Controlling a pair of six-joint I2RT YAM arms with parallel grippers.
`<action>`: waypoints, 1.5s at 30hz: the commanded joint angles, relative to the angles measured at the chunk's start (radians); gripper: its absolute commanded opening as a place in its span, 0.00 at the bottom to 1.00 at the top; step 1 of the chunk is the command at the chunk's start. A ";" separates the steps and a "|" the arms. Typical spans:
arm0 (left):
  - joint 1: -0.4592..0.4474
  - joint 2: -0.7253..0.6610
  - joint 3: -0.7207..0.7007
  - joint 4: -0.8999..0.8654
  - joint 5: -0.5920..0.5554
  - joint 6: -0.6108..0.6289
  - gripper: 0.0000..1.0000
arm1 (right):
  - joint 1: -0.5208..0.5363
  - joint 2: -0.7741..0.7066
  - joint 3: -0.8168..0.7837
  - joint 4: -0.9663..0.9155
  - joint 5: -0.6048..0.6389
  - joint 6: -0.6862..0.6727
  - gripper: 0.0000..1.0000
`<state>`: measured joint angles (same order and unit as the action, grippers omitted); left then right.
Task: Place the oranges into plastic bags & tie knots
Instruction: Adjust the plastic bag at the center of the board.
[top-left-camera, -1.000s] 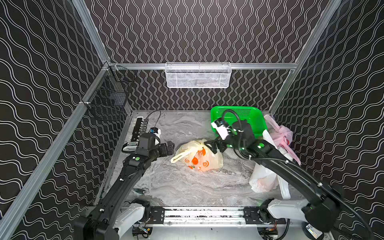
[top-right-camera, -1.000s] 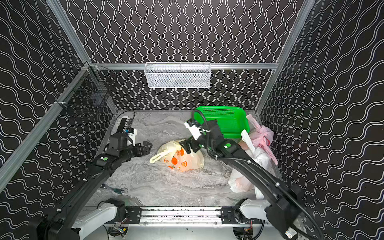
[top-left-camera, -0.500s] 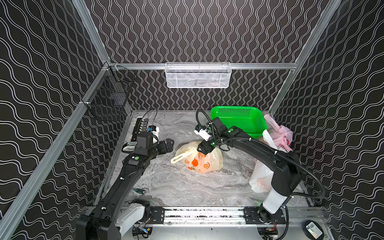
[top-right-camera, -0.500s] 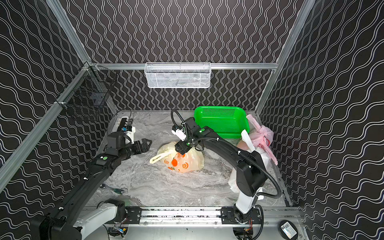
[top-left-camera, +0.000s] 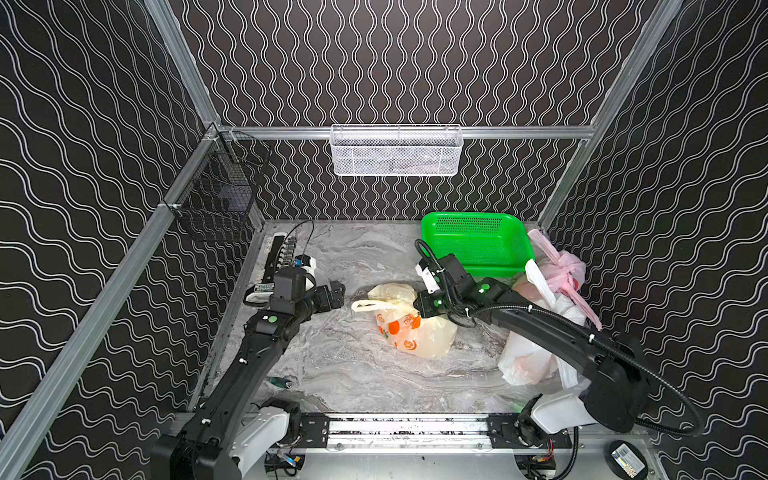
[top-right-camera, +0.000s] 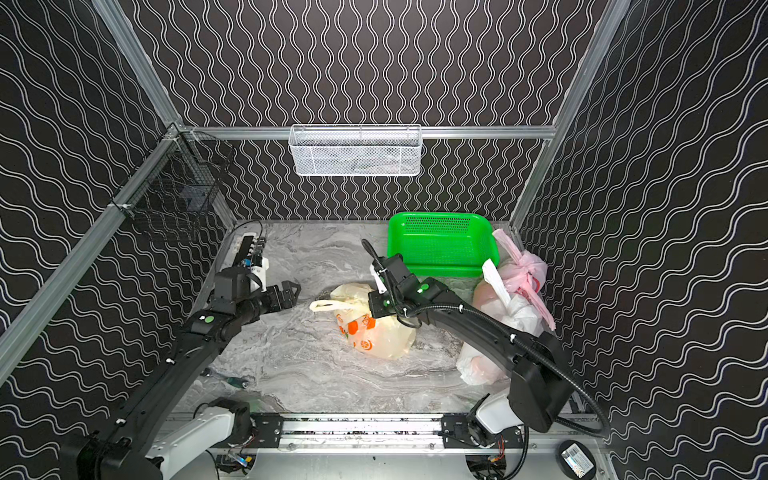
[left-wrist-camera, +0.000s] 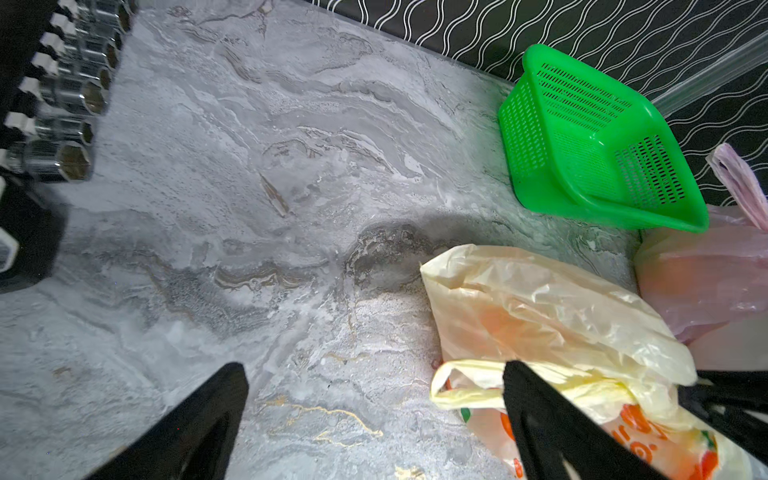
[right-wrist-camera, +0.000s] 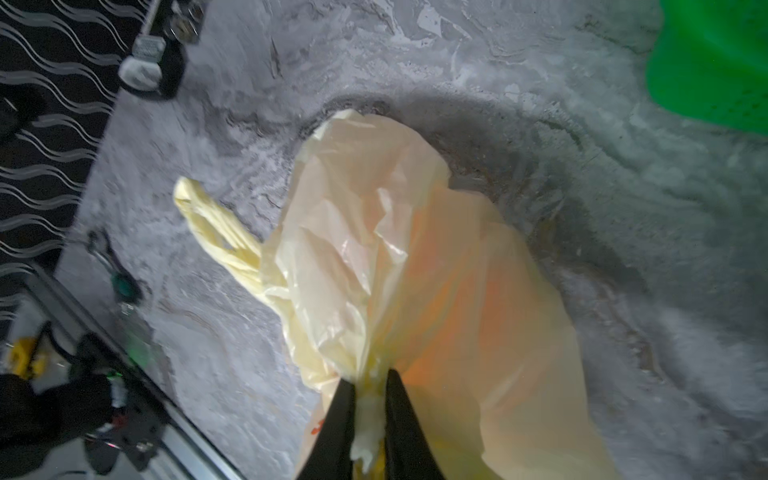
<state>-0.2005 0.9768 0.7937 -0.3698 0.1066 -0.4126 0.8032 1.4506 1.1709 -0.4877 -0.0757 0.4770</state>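
place: robot test enclosure | evidence: aluminium frame (top-left-camera: 519, 132), wavy-patterned walls (top-left-camera: 374, 62), marbled tabletop (top-left-camera: 353, 374)

Grey marbled tabletop (top-left-camera: 340, 374), yellow bag (top-left-camera: 419, 336), green basket (top-left-camera: 469, 226), white bag (top-left-camera: 523, 357), pink bag (top-left-camera: 565, 270)

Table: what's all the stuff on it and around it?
table: 1, grey marble, underneath
yellow bag: 1, pale yellow, mid-table
oranges: count unclear, orange, seen through yellow bag
white bag: 1, white, right edge
pink bag: 1, pink, beside green basket
green basket: 1, green, far right
mesh basket: 1, white, back rail
wire basket: 1, black, left wall
socket rail: 1, black-silver, far left
screwdriver: 1, green-handled, near left
left gripper: 1, black, open beside yellow bag
right gripper: 1, black, shut on yellow bag
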 joint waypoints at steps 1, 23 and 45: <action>0.002 -0.015 0.028 -0.041 -0.064 0.018 0.99 | 0.059 -0.040 -0.006 0.177 0.049 0.288 0.16; 0.006 -0.134 0.019 -0.202 -0.154 -0.025 0.99 | 0.234 0.251 0.037 0.476 0.193 0.821 0.28; -0.514 0.211 0.253 0.136 -0.185 0.057 0.99 | -0.196 -0.371 -0.033 -0.361 0.744 0.183 0.90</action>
<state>-0.6342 1.1362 1.0294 -0.3729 -0.0433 -0.3603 0.7261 1.1259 1.1378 -0.5968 0.5781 0.7052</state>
